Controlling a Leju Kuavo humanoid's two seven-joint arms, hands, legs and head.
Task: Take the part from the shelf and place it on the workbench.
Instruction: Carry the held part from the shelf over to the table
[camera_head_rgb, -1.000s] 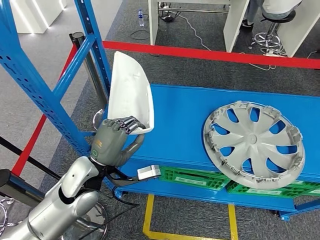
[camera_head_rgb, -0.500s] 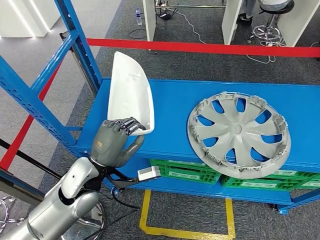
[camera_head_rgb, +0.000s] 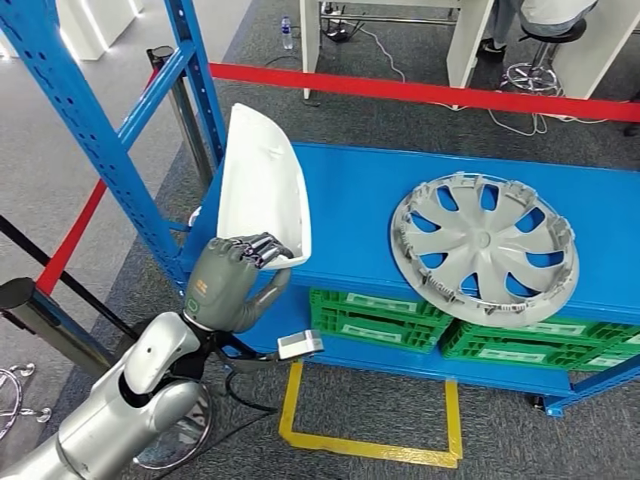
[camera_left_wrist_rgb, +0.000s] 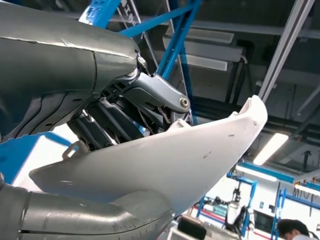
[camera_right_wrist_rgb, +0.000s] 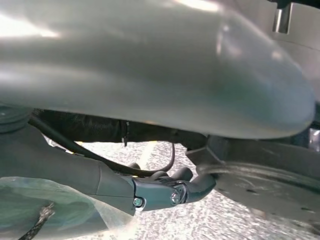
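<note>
The left hand (camera_head_rgb: 226, 283) held the white part (camera_head_rgb: 263, 187) by its lower edge, dark fingers (camera_head_rgb: 256, 248) curled over the rim and the thumb underneath. The part stood nearly upright, raised over the left end of the blue shelf (camera_head_rgb: 355, 220), beside the blue upright (camera_head_rgb: 198, 75).

The head view showed a grey wheel cover (camera_head_rgb: 484, 248) lying flat toward the right end of the shelf, well apart from the part. Green crates (camera_head_rgb: 377, 318) sat on the level below, near its front edge. A red band (camera_head_rgb: 423, 92) ran above the floor behind the shelf, and yellow tape (camera_head_rgb: 370, 445) marked the floor in front.

The left wrist view showed the grip from close by: the part (camera_left_wrist_rgb: 181, 160) lay clamped between the fingers (camera_left_wrist_rgb: 113, 117) on one face and the thumb (camera_left_wrist_rgb: 94, 217) on the other. A person's head appeared at one corner of that picture.

The right wrist view showed the right hand (camera_right_wrist_rgb: 166, 190) over speckled floor, with dark fingers partly in sight. Whether it was spread or closed could not be told.
</note>
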